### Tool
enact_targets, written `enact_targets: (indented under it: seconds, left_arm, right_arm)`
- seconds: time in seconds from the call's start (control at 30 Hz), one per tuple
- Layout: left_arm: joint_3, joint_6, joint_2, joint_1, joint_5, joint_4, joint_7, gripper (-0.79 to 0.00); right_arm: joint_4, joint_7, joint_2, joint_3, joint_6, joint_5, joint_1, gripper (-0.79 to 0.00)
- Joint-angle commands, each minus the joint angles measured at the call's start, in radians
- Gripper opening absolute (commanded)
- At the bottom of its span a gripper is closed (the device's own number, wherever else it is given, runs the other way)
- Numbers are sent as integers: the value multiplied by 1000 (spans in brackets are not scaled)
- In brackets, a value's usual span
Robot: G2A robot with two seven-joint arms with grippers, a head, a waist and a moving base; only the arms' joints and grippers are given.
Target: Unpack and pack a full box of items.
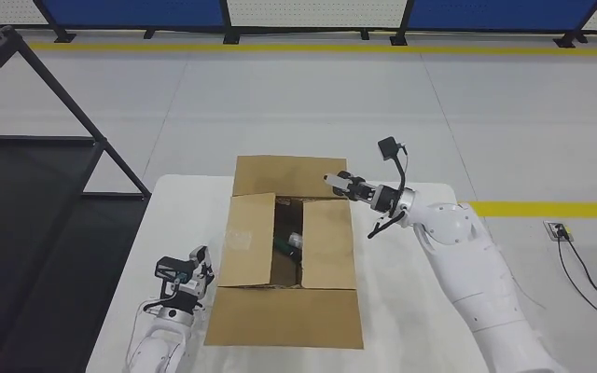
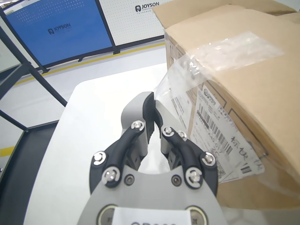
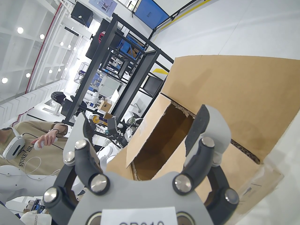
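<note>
A brown cardboard box point(image 1: 328, 250) stands in the middle of the white table point(image 1: 182, 213). Its far and near flaps lie spread outward, and its two side flaps lean inward with a gap between them. In that gap I see a dark green bottle point(image 1: 285, 244) among other items. My right gripper point(image 1: 338, 182) hangs open over the box's far right corner, with its fingers point(image 3: 206, 122) wide apart above the box point(image 3: 234, 90) and nothing between them. My left gripper point(image 2: 153, 108) is shut low beside the box's left wall point(image 2: 211, 122). Its tips touch the edge of a loose strip of clear tape point(image 2: 185, 71).
A black metal rack point(image 1: 56, 177) stands off the table's left side. Bare table lies to the left of the box and along its right side under the right arm. Blue and white partition panels point(image 1: 131, 11) line the far floor.
</note>
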Motion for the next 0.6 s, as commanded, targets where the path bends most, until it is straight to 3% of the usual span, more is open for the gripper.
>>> enact_targets:
  seconds: [0.0,0.43,0.57]
  left_arm:
    - [-6,5,-1,7,-13,-3,4,-785]
    - [-23,59,-11,27,-79,-17,10,-785]
    - [-26,63,-13,30,-82,-23,8,-785]
  right_arm:
    - [3,-1,0,-3,-1,1,3,0]
    - [22,-1,1,-20,-12,18,15,0]
    - [18,89,-4,-46,-12,79,15,0]
